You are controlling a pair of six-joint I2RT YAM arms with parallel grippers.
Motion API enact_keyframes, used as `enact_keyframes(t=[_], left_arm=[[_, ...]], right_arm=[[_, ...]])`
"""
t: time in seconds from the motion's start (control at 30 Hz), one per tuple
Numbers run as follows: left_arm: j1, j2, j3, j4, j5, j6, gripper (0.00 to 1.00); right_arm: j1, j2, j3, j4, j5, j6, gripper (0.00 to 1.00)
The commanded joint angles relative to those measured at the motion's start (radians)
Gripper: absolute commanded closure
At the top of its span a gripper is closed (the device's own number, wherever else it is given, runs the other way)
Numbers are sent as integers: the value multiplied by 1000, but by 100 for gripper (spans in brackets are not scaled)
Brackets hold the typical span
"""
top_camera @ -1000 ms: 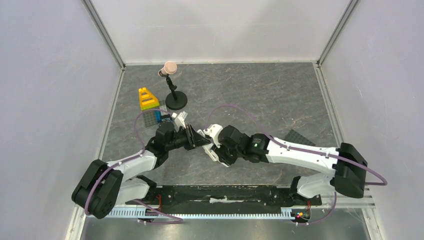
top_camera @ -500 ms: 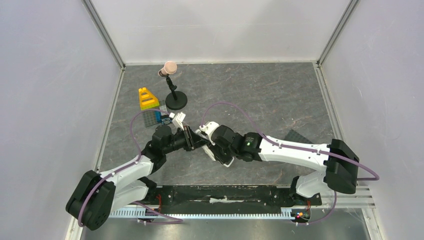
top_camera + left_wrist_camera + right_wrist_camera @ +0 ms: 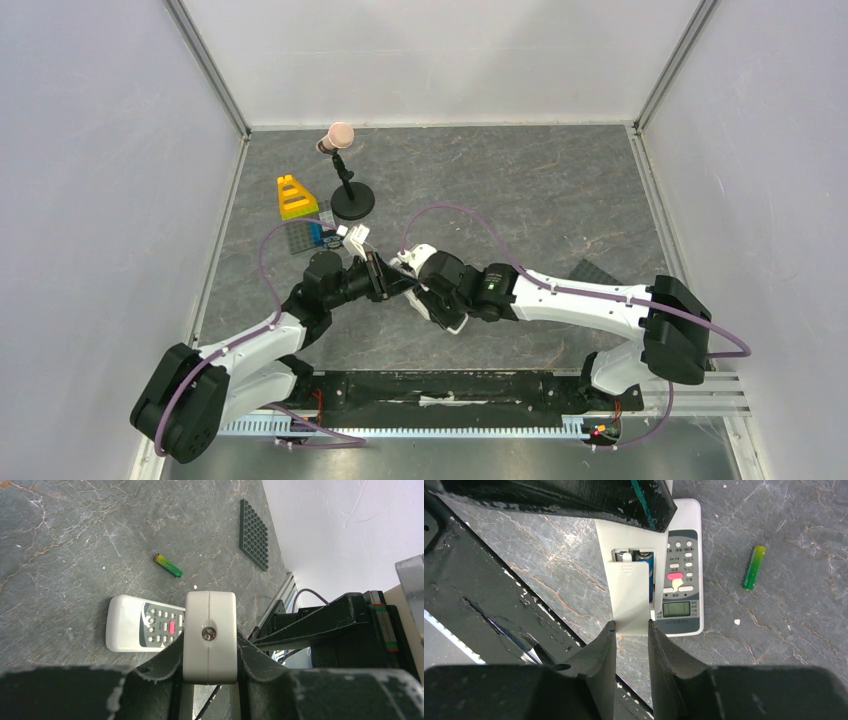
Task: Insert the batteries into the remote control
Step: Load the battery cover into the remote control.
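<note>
Two arms, left arm (image 3: 250,338) and right arm (image 3: 590,297): white link shells are joined by black joint housings. A purple cable (image 3: 445,207) is looped along each. The right gripper (image 3: 631,624) is fitted with matte black fingers (image 3: 599,660), scuffed pale at the edges.

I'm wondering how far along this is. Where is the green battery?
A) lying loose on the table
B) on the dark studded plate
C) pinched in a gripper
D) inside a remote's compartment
A: the green battery lies on its side on the bare table, with nothing touching it.
</note>
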Motion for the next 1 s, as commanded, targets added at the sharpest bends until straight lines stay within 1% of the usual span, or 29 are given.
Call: enact_keyframes(t=[0.0,0.2,0.57,0.8,0.97], left_arm=[[-3,-19,0,82,0,31,98],[-3,-20,-8,82,8,31,98],[-3,-18,-10,86,14,30,98],[-4,-27,-11,87,10,25,98],[-3,-28,-13,87,17,25,98]], right_arm=[[5,4,48,-14,32,22,73],[5,7,57,-13,50,30,73],[5,18,63,-1,31,27,73],[5,51,80,-41,29,41,73],[5,57,96,-36,32,38,73]])
